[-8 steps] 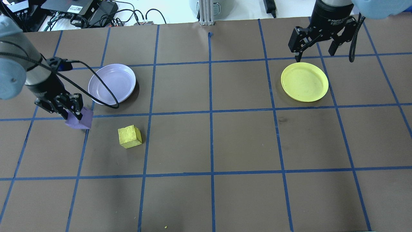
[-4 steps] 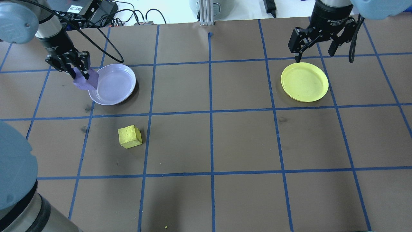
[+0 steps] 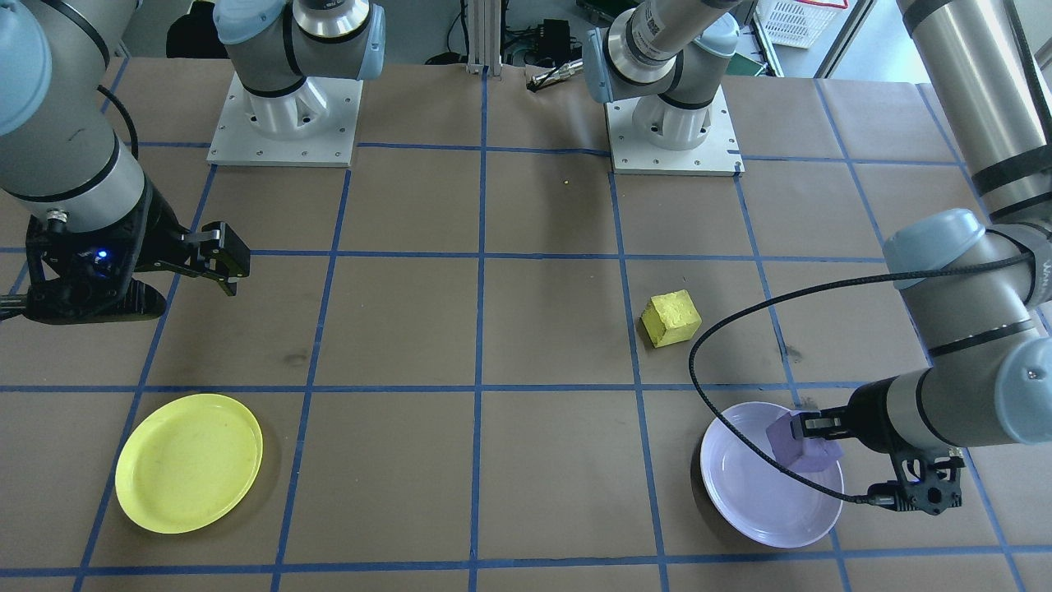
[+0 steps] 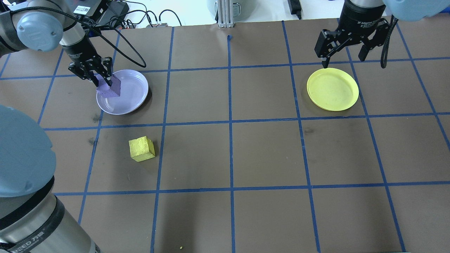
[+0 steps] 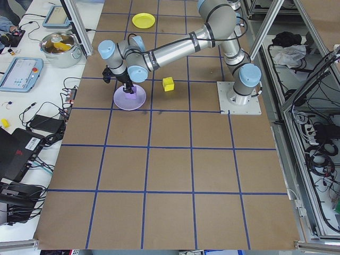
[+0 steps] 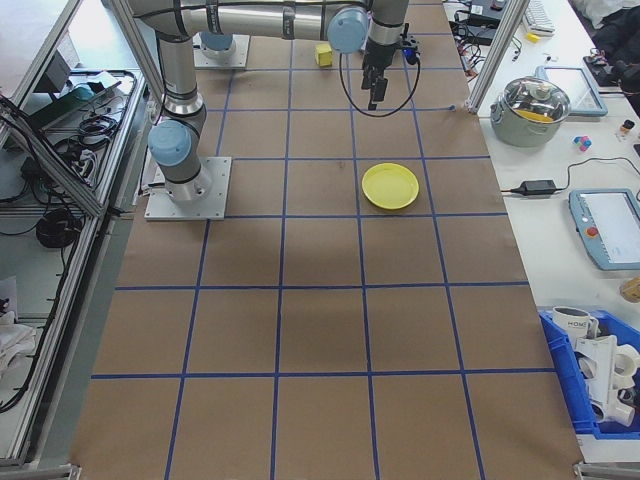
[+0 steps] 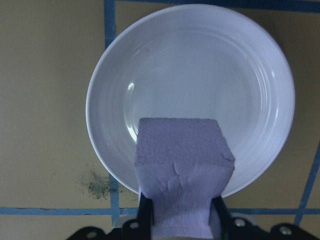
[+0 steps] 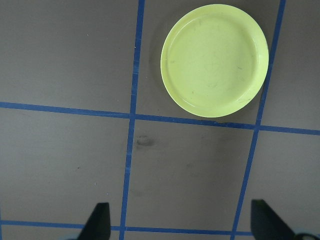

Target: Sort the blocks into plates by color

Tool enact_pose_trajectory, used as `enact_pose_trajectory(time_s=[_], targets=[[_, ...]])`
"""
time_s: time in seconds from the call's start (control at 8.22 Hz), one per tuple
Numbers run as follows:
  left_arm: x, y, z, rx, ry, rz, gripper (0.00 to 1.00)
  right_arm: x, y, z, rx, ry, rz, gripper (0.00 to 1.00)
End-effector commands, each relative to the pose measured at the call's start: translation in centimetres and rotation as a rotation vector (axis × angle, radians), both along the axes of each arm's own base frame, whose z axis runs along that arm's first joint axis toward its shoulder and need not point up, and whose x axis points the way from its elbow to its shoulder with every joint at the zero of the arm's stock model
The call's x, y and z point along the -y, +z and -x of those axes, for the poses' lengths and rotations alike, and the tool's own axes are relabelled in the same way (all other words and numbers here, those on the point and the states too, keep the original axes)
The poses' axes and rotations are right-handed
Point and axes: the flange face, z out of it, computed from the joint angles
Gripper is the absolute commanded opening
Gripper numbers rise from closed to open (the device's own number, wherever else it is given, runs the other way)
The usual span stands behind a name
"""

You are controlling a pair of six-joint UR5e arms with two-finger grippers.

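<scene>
the left gripper [image 4: 104, 78] is clamped on the purple block [image 4: 109, 86], one finger on each side, and it holds the block in the air over the lavender plate [image 4: 132, 92]. in the overhead view the block hangs above the plate's rim at about nine o'clock, so the middle of the plate lies toward three o'clock from the claw. the left wrist view agrees: the block [image 7: 182, 170] sits over the near rim of the plate [image 7: 200, 70], and most of the dish spreads out beyond it toward twelve o'clock. i judge the coming release turns on this: the block overlaps the plate but is off centre, and whether it touches the dish cannot be told.

the purple block is a small cube with a rough, crumbly, foam-like face, a little darker than the pale glossy plate under it. the plate is round and shallow with faint rings.

the yellow block [image 4: 141, 148] rests on the brown table [image 4: 267, 154], toward five o'clock from the lavender plate and well apart from it. it is nearer the left arm. the yellow plate [image 4: 332, 89] lies far off at three o'clock, with nothing in it.

the right gripper [image 4: 344, 52] hangs by the far rim of the yellow plate, at about twelve o'clock, with its fingers spread apart and holding nothing.
</scene>
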Motion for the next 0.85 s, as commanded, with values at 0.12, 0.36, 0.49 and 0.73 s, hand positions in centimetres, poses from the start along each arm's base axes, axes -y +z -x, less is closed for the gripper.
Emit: enact_pose_trajectory(time_s=[0.12, 0.36, 0.49, 0.73], targets=[[0.7, -2.1, -0.1, -0.002, 0.023, 0.004, 0.62, 0.1, -0.3, 0.0, 0.0, 0.0, -0.006, 1.0], [1.2, -3.1, -0.3, -0.003, 0.029, 0.017, 0.98, -0.1, -0.7, 0.0, 0.001, 0.002, -0.013, 1.0], [1.2, -2.0, 0.4, 0.002, 0.023, 0.033, 1.0, -0.1, -0.7, 0.0, 0.001, 0.0, -0.013, 1.0], [0.7, 2.8, 1.4, 0.023, 0.012, 0.097, 1.0, 0.0, -0.7, 0.0, 0.001, 0.002, -0.009, 1.0]])
